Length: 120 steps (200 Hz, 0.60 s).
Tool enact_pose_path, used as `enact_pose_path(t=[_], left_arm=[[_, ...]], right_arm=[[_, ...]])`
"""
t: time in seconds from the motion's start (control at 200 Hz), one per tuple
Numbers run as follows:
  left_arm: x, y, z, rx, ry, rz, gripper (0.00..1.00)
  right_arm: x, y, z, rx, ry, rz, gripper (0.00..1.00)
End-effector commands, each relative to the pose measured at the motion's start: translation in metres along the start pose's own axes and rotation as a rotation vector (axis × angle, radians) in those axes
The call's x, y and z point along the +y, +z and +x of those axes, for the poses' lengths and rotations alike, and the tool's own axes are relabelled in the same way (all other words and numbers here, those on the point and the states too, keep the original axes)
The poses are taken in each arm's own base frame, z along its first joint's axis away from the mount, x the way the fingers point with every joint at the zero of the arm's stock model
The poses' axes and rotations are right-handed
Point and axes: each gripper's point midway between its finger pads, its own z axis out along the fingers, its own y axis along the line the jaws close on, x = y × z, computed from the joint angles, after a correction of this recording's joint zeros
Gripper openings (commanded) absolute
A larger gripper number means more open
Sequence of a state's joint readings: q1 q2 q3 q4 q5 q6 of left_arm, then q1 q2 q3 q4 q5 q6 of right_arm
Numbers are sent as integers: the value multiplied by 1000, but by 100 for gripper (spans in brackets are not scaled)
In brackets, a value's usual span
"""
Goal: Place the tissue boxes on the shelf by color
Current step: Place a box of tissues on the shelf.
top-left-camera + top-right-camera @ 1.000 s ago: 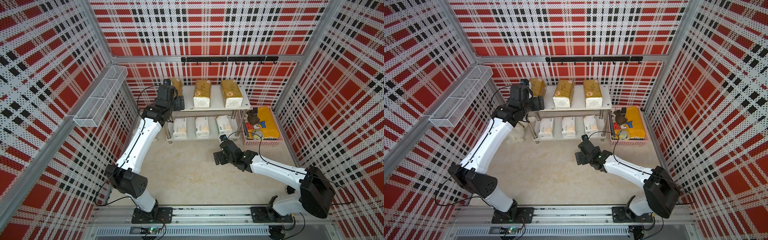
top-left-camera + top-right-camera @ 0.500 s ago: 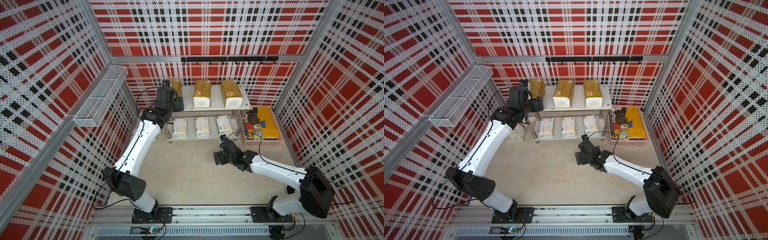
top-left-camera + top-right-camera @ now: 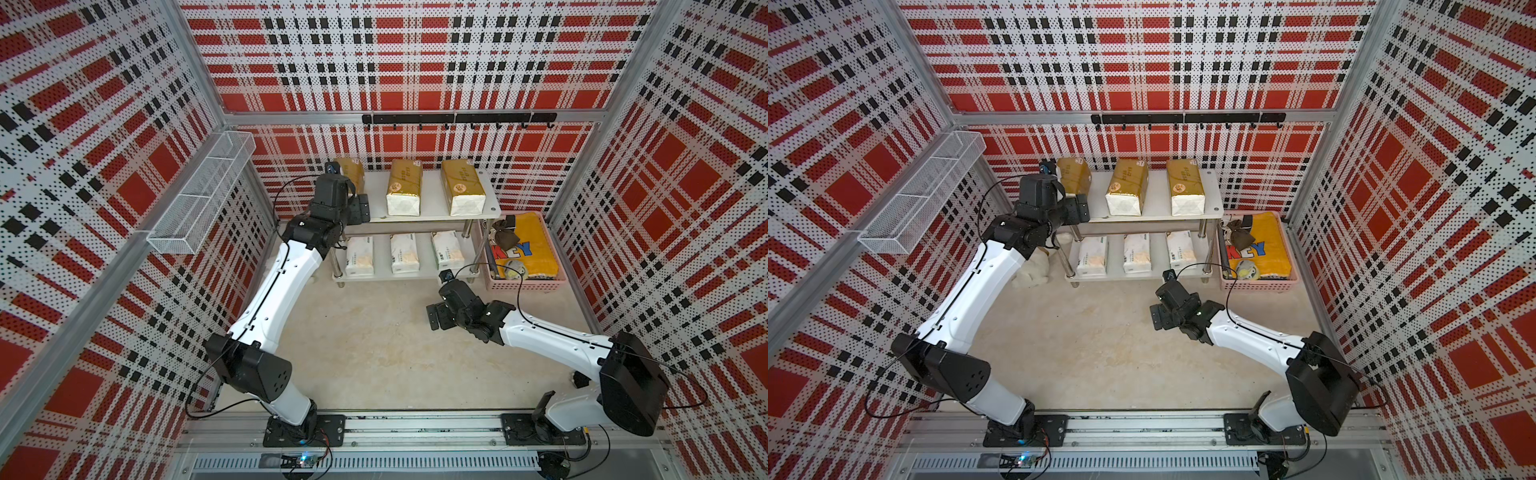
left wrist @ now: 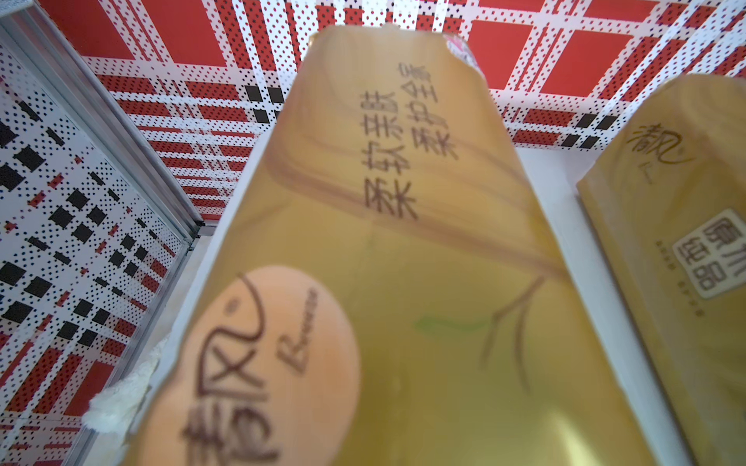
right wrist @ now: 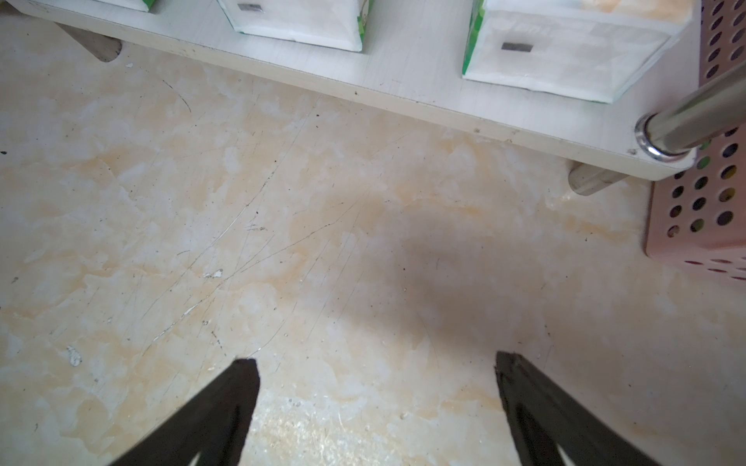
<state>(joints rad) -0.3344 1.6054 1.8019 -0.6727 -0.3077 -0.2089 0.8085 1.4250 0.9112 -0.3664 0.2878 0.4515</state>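
Tissue boxes (image 3: 404,187) on shelf (image 3: 432,196), gold above white

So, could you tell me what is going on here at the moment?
The robot is sorting tissue packs onto the shelf by color. Three gold packs sit on top, three white packs below. The left arm is at the leftmost gold pack; its fingers are open, not gripping it. The right fingers hang open above the floor, empty.
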Motion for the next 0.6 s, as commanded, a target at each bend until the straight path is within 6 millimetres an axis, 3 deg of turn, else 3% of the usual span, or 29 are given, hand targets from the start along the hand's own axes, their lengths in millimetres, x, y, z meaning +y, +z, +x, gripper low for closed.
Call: enact_pose_path(t=[0.0, 0.596], left_arm=[[2, -17, -13, -52, -14, 0, 97], [2, -24, -6, -52, -19, 14, 99]], right_arm=[[4, 3, 2, 1, 3, -9, 100], [6, 2, 0, -3, -3, -14, 100]])
